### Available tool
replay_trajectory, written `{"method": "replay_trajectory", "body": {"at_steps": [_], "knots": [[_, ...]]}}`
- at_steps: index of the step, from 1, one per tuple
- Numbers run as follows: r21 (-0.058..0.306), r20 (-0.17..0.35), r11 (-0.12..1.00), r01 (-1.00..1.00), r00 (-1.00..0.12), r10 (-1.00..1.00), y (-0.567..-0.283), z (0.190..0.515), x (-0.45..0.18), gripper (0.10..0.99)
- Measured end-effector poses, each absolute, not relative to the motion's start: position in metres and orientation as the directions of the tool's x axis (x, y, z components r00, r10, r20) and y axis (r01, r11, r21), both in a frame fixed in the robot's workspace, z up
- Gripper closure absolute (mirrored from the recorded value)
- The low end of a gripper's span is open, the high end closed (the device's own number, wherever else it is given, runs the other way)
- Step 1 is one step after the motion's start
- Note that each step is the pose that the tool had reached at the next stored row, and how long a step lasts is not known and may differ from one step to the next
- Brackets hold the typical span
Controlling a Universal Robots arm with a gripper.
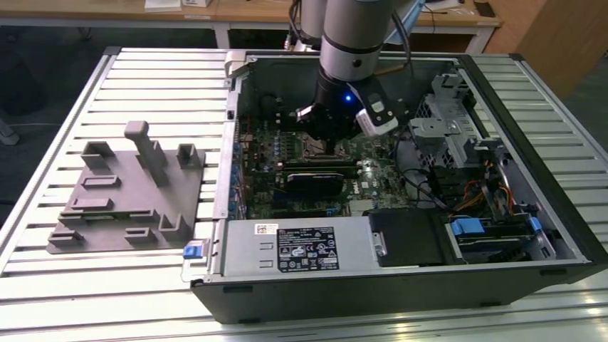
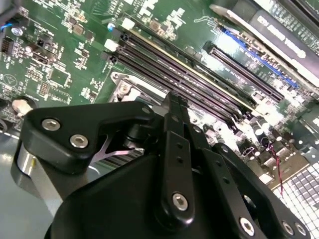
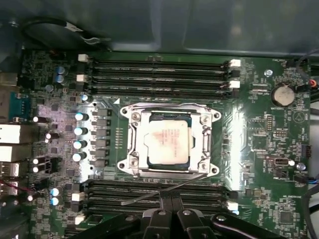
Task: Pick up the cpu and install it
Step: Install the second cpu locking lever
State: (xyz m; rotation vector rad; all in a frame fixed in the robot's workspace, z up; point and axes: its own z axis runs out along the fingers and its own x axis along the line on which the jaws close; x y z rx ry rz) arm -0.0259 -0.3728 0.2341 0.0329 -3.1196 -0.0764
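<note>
In the first wrist view the cpu (image 3: 168, 143), a small silvery square with a pale rim, lies flat inside the socket's metal frame (image 3: 132, 130) on the green motherboard (image 3: 259, 134). My gripper (image 3: 172, 199) hovers just beside the socket, over the memory slots, its two black fingers pressed together and holding nothing. A thin metal socket lever (image 3: 144, 196) runs slantwise right at the fingertips. The second wrist view shows the gripper (image 2: 175, 97) with fingers together above the slots. In the exterior view the gripper (image 1: 328, 146) reaches down into the open computer case.
The open computer case (image 1: 532, 92) lies on a slatted table (image 1: 142, 78). A grey fixture (image 1: 128, 192) sits outside it at the exterior view's left. Inside are a silver box with a white label (image 1: 299, 246), drive bays and cables (image 1: 465, 185), and rows of capacitors (image 3: 79, 137).
</note>
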Motion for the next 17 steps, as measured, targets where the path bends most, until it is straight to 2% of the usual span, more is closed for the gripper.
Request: {"method": "replay_trajectory", "body": {"at_steps": [17], "knots": [[0.049,0.020,0.999,-0.021,-1.000,-0.022,-0.3728,0.2293,-0.0335,0.980]]}}
